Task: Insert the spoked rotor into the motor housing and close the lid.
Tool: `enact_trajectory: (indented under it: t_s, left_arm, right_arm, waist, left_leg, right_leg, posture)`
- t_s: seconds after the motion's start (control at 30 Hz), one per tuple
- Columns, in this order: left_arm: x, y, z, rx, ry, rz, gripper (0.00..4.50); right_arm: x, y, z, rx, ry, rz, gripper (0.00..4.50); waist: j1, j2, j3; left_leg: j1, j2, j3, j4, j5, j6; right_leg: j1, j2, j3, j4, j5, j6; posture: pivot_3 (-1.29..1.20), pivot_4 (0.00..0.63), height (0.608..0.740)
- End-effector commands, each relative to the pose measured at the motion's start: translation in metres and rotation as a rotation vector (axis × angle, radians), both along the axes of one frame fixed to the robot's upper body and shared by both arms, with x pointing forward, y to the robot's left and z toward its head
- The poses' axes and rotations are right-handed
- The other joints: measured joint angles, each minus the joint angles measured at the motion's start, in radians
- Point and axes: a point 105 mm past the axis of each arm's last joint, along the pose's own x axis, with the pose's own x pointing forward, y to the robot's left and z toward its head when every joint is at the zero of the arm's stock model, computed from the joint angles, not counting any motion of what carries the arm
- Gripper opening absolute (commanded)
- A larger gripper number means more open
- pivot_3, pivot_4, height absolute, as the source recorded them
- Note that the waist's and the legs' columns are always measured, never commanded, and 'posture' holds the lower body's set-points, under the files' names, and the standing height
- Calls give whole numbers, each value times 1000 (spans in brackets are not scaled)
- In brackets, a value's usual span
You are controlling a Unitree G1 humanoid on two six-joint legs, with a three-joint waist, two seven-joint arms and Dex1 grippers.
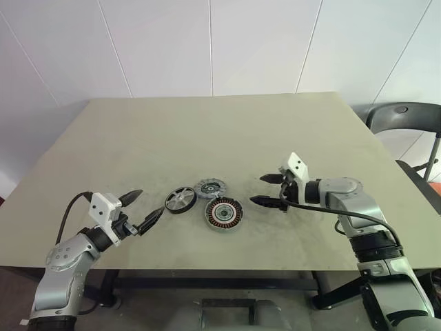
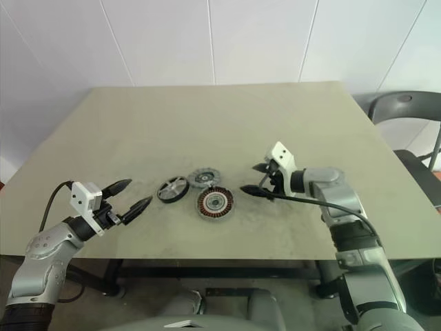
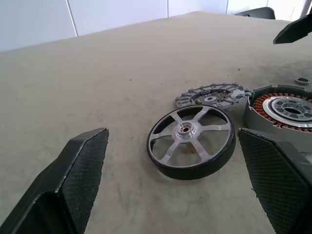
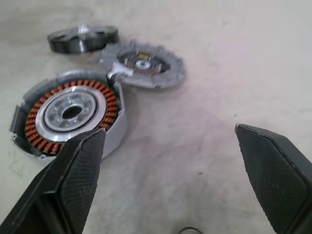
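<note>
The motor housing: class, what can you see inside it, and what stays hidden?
Inside the motor housing, a ring of copper windings surrounds a silver hub with a dark central hole. No rotor sits inside. The hole's depth and the housing's underside are hidden.

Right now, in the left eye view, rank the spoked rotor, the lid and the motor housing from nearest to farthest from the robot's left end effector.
1. spoked rotor: lies closest, just to the right of the open left end effector.
2. lid: beyond the rotor, farther back on the table.
3. motor housing: farthest right, toward the right end effector.
</note>
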Motion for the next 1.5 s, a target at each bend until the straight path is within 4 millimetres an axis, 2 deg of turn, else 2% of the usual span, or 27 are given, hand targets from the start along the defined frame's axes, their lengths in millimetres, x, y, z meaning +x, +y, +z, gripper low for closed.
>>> enact_trajectory:
  t_s: [0.03,0.17,0.4,0.6,0.83,0.93,1.27,1.4,1.5]
  left_arm:
    - [1,1,14,16,-55,-12,4500]
    - [1,0,16,18,-58,-14,4500]
    - [3,-3,17,19,-63,-22,4500]
    - [3,-3,18,17,-66,-21,4500]
    - [3,-2,19,19,-68,-18,4500]
    - [3,-2,19,20,-71,-17,4500]
    - [5,-1,20,23,-75,-18,4500]
    - [6,-2,20,23,-75,-23,4500]
    - [5,-3,21,21,-77,-39,4500]
  right_arm:
    - [-1,-10,2,5,-38,-9,4487]
    - [-6,-16,-4,-10,-38,-4,4487]
    - [-3,-29,-23,-60,-18,-31,4487]
    - [-3,-32,-40,-91,9,-38,4487]
    - [-4,-29,-51,-108,30,-29,4487]
    - [-6,-27,-54,-110,48,-20,3892]
    - [-8,-30,-50,-126,41,-8,657]
    - [-11,-27,-43,-123,35,35,658]
    - [-14,-18,-32,-108,33,93,658]
  waist:
    - [0,0,0]
    - [-2,0,0]
    - [0,0,0]
    - [-1,0,0]
    - [-2,0,0]
    - [-2,0,0]
    - [-2,0,0]
    - [0,0,0]
    - [1,0,0]
  left_leg:
    - [0,0,0,0,0,0]
    - [0,0,0,0,0,0]
    - [0,0,0,0,0,0]
    - [0,0,0,0,0,0]
    - [2,0,1,1,0,0]
    - [3,0,1,1,0,0]
    - [4,0,1,2,0,0]
    - [3,0,1,3,0,0]
    - [2,1,1,2,0,0]
  right_leg:
    - [0,0,0,0,0,0]
    - [0,0,0,0,0,0]
    - [1,0,0,0,0,0]
    - [0,0,0,0,1,-1]
    - [2,0,0,0,0,0]
    - [3,0,0,0,0,0]
    - [5,0,0,0,0,-1]
    - [5,0,0,0,0,-1]
    - [3,0,0,-1,0,-1]
  posture:
    - [0,0,740]
    - [0,0,740]
    - [0,0,740]
    - [0,0,740]
    - [0,0,740]
    - [0,0,740]
    - [0,0,740]
    - [0,0,740]
    - [0,0,740]
